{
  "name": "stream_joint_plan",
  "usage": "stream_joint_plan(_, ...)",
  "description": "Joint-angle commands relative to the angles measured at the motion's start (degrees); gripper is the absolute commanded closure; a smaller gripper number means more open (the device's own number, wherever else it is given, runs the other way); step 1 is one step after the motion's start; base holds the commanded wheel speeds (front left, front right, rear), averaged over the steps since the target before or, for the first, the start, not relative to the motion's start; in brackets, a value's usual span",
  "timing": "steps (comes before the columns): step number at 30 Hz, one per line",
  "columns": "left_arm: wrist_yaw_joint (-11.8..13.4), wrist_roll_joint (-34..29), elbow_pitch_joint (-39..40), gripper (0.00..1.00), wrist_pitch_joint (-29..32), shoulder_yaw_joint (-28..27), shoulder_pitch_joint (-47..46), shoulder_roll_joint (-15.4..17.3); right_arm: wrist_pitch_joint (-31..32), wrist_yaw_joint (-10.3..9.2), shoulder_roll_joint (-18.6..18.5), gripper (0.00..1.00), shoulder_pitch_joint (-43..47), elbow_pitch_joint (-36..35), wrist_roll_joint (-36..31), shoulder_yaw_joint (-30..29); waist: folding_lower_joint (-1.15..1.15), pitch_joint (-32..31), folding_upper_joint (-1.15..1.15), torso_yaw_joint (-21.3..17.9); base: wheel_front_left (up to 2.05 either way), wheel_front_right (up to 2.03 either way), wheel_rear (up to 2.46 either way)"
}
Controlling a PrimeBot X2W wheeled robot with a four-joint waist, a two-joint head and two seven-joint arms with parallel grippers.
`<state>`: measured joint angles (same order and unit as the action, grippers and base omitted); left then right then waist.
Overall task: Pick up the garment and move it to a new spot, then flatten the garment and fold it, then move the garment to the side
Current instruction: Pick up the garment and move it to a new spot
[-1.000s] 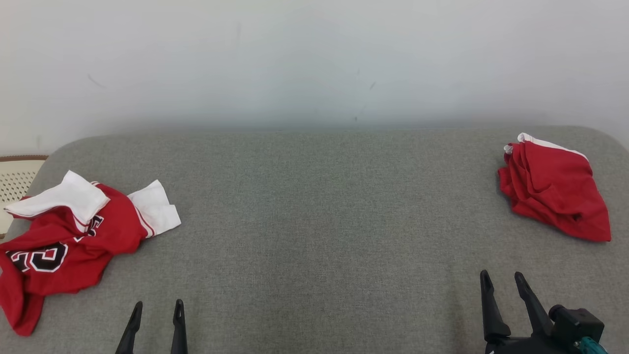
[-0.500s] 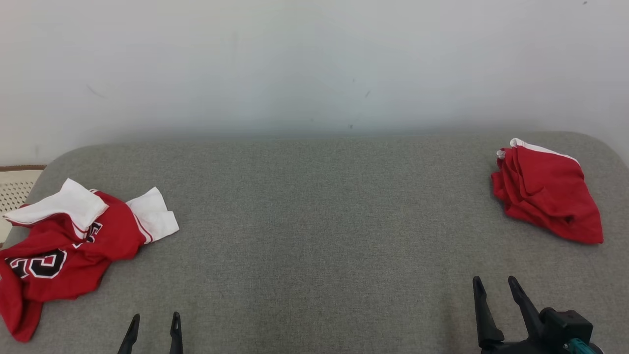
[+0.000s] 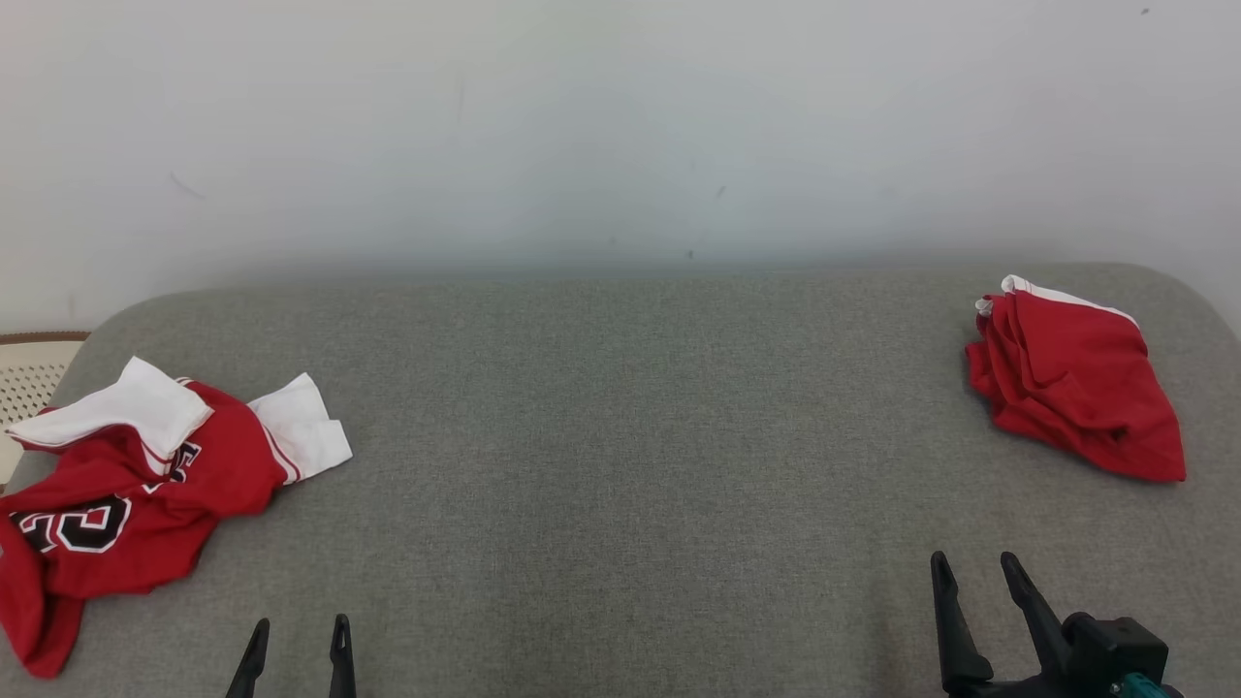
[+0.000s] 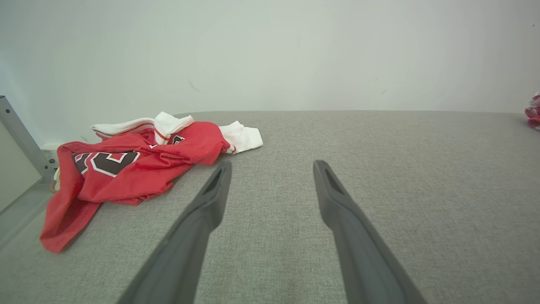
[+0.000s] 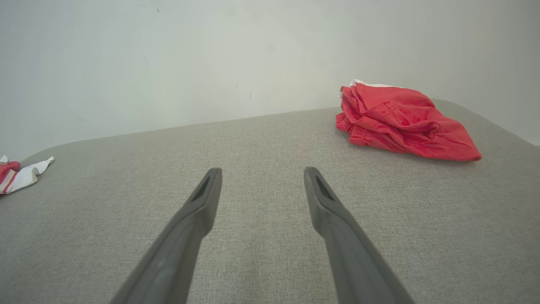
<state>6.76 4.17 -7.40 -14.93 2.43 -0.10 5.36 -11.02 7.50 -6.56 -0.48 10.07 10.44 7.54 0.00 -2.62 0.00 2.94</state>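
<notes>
A crumpled red garment (image 3: 126, 485) with white sleeves and black-and-white lettering lies at the left edge of the grey padded table (image 3: 620, 436); the left wrist view shows the garment (image 4: 135, 164) ahead and to the left. My left gripper (image 3: 300, 628) is open and empty at the bottom edge, a little right of the garment and apart from it, its fingers (image 4: 211, 198) spread over bare cloth around the gripper's (image 4: 272, 164) gap. My right gripper (image 3: 972, 562) is open and empty at the lower right, with grey table between the tips of this gripper (image 5: 263, 170).
A second red garment (image 3: 1076, 388) with a white edge lies bunched at the far right, beyond my right gripper; the right wrist view shows this red bundle (image 5: 400, 122) ahead and right. A pale wall (image 3: 620, 126) rises behind the table. A perforated cream object (image 3: 29, 378) sits off the left edge.
The whole head picture has shifted slightly down and left, so the camera has moved. Both garments lie as before and both grippers stay open.
</notes>
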Motion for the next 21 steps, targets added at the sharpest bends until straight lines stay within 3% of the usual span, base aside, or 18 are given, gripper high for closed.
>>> stream_joint_plan(1,0.32,0.13,0.1,0.0,-0.18,-0.13,0.0,0.4,0.18,-0.01,0.12,0.0,0.63,-0.14,-0.2,-0.08,0.0,-0.01,0.0,0.08,0.0,0.0,0.0)
stream_joint_plan(8,0.31,0.31,-0.12,0.0,-0.18,0.05,-0.03,0.57,0.1,-0.01,0.11,0.0,1.1,0.22,0.45,-0.38,0.0,0.0,0.0,2.08,0.0,0.0,0.0)
stream_joint_plan(21,0.81,0.8,-0.4,0.0,-0.18,-0.5,0.17,1.84,-0.67,-0.01,0.45,0.0,0.81,1.51,1.3,0.89,0.0,-0.47,0.0,10.69,0.0,0.0,0.0)
